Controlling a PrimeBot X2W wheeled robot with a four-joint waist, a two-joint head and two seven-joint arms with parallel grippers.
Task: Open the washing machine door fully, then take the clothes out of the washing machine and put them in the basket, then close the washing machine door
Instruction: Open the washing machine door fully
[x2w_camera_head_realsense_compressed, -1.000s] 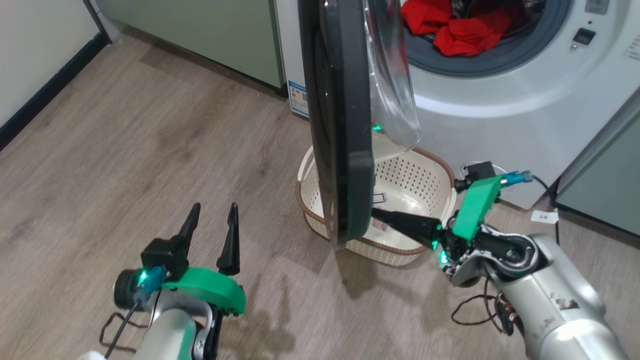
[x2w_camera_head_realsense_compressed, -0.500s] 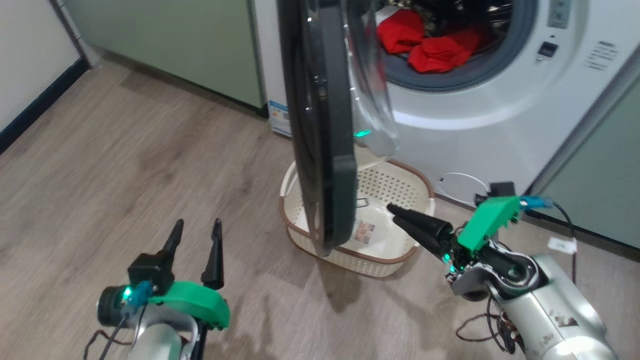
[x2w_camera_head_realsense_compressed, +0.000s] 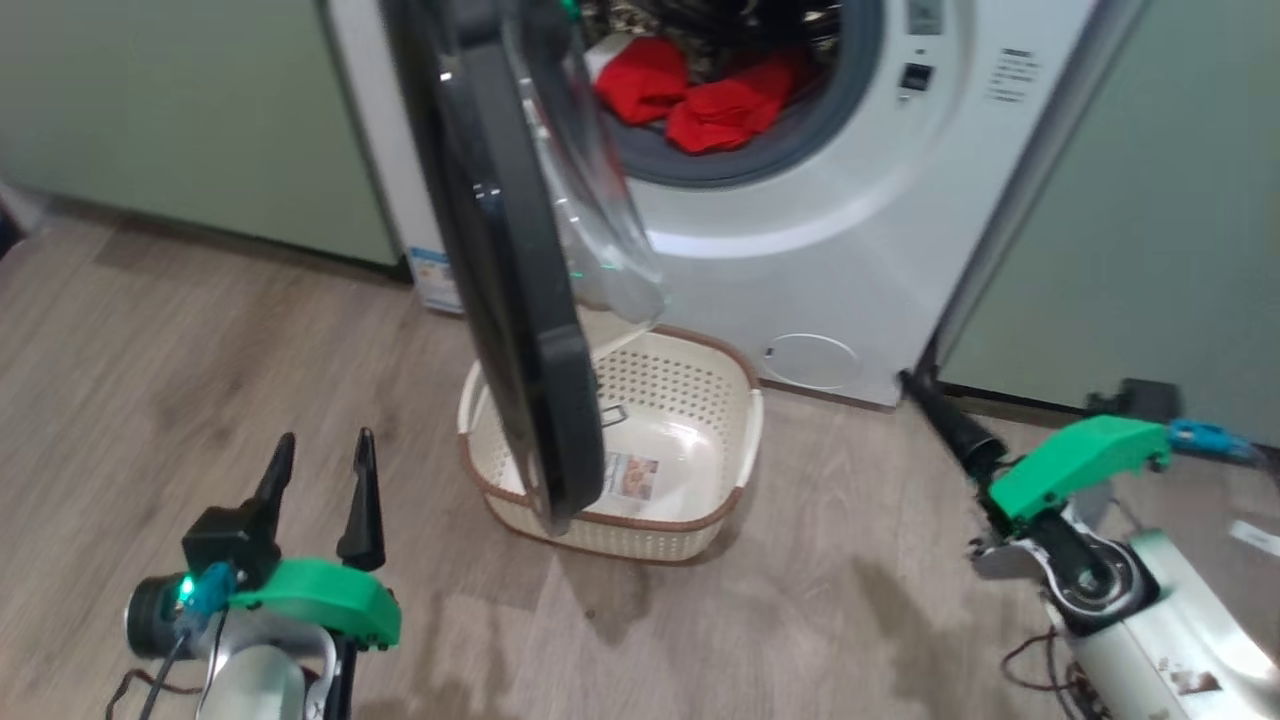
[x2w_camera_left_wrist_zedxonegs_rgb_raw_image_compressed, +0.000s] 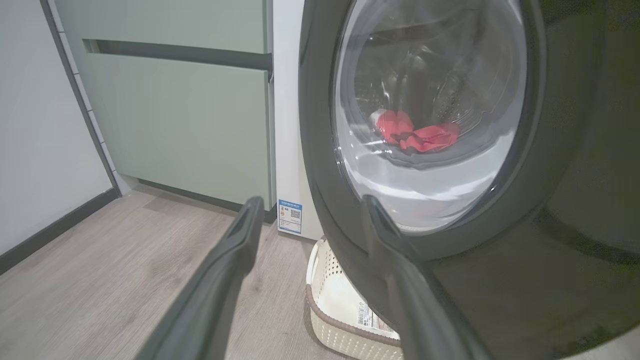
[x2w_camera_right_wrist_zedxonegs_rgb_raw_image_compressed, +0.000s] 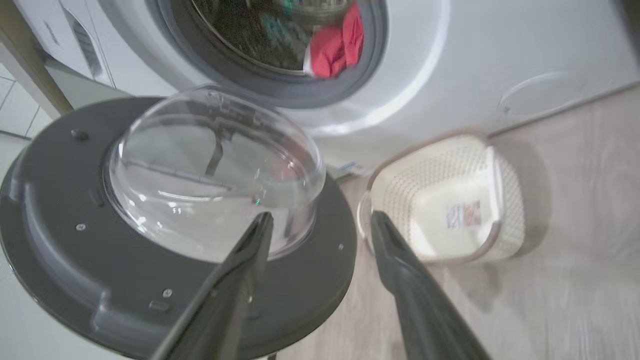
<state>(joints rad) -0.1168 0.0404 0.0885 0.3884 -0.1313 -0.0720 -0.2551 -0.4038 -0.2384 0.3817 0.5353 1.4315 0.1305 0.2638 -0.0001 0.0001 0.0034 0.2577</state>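
I count 1 washing machine (x2w_camera_head_realsense_compressed: 850, 240), 1 washing machine door (x2w_camera_head_realsense_compressed: 510, 250), 2 red clumps of clothes (x2w_camera_head_realsense_compressed: 725, 115), 1 basket (x2w_camera_head_realsense_compressed: 650, 535), 2 pale green cabinets (x2w_camera_head_realsense_compressed: 200, 120).

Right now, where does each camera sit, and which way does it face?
Head view: up high, looking down at basket and open door; left claw and right claw show low.
Left wrist view: low, facing the door's outer side; its fingers show.
Right wrist view: rolled sideways, facing the door's inner side; its fingers show.
Shared: all see the red clothes.
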